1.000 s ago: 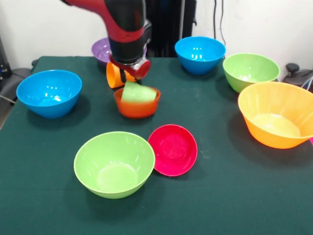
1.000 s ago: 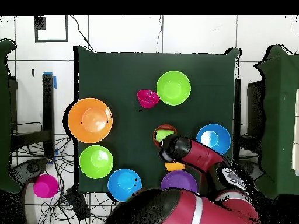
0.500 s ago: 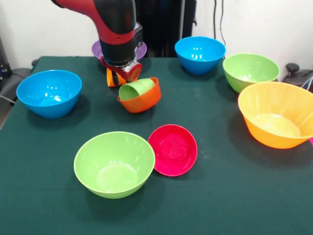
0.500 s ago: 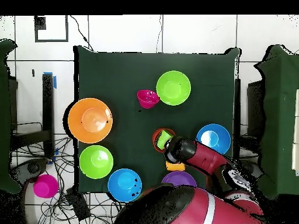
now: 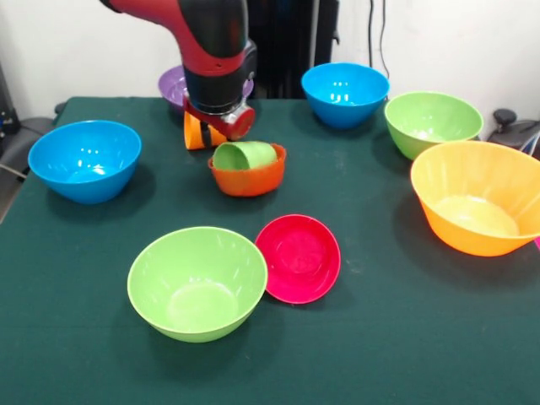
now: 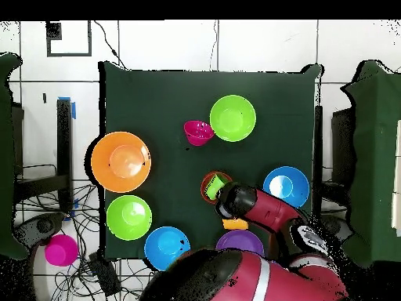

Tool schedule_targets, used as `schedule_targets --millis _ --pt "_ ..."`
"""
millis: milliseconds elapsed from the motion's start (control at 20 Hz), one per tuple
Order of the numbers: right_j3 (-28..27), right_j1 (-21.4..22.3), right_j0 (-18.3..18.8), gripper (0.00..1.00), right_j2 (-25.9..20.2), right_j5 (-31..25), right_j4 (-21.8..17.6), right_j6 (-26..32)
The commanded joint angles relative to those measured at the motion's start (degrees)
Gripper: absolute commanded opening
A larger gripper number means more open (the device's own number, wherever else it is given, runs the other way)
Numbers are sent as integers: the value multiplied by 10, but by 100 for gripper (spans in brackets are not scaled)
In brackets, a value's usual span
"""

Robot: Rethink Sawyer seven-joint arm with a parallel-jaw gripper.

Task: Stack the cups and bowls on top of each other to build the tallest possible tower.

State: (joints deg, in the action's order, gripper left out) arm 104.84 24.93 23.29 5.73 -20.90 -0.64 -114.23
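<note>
your light green cup (image 5: 245, 155) now lies on its side in the small orange-red bowl (image 5: 247, 178), which is still a little tipped on the bench (image 5: 380, 337). no tower yet. i cannot tell if your tool (image 5: 218, 122) is clenched.

No readable txt, labels or nos. anywhere in either view.

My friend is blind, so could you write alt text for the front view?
A red and black robot arm hangs over a small orange-red bowl with a light green cup lying inside it, among scattered colourful bowls on a green table.
</note>
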Motion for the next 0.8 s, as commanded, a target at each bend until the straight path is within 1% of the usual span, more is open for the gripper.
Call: schedule_targets --millis 50,150,200,250,350,450,500,600,700,800 --pt "-13 -1 -32 100 -51 -19 9 -58" --pt "-21 -6 -30 100 -52 -23 8 -52" --pt "-22 -7 -28 100 -55 -13 5 -49" --pt "-20 -1 -28 100 -55 -20 3 -43" --pt "-22 22 -40 100 -40 -30 -8 -35" --pt "-16 42 -48 100 -34 -48 -10 -32" --pt "-15 45 -49 100 -34 -43 -13 -30" --pt "-18 38 -44 100 -44 -33 -21 -17" --pt "-27 32 -47 100 -42 -24 -28 -11" --pt "-36 38 -58 100 -31 -39 -29 -12"
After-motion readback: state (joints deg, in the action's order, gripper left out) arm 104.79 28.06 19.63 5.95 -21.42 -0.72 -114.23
